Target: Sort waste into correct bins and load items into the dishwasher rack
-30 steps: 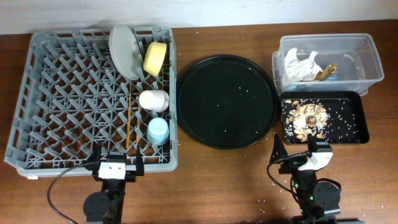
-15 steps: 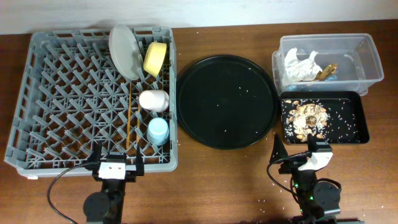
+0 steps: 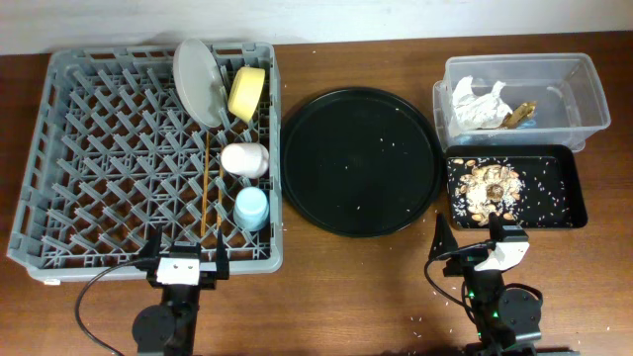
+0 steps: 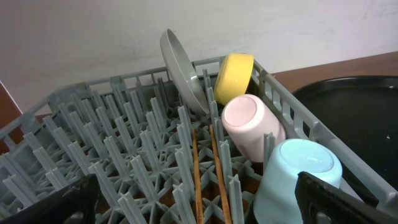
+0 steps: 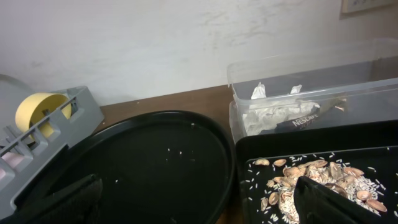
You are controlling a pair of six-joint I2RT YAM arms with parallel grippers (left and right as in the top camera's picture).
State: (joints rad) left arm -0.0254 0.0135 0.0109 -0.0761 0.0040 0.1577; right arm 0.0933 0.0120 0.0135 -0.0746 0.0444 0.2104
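Observation:
The grey dishwasher rack (image 3: 99, 148) holds the grey-white plate (image 3: 198, 81) on edge, the yellow bowl (image 3: 246, 92), the pink cup (image 3: 245, 158), the blue cup (image 3: 251, 208) and two wooden chopsticks (image 3: 206, 198). They also show in the left wrist view: plate (image 4: 183, 71), bowl (image 4: 235, 76), pink cup (image 4: 249, 124), blue cup (image 4: 295, 177), chopsticks (image 4: 208, 174). The clear tub (image 3: 579, 94) holds the white napkin (image 3: 478, 104) and the snack wrapper (image 3: 518, 114). The shallow black tray (image 3: 564, 188) holds food scraps (image 3: 490, 188). My left gripper (image 4: 199, 214) and right gripper (image 5: 199, 211) are open and empty at the table's front.
A large round black tray (image 3: 361, 160) with a few rice grains lies between rack and bins; it also shows in the right wrist view (image 5: 161, 162). Rice grains are scattered on the brown table (image 3: 376, 297). A pale wall stands behind.

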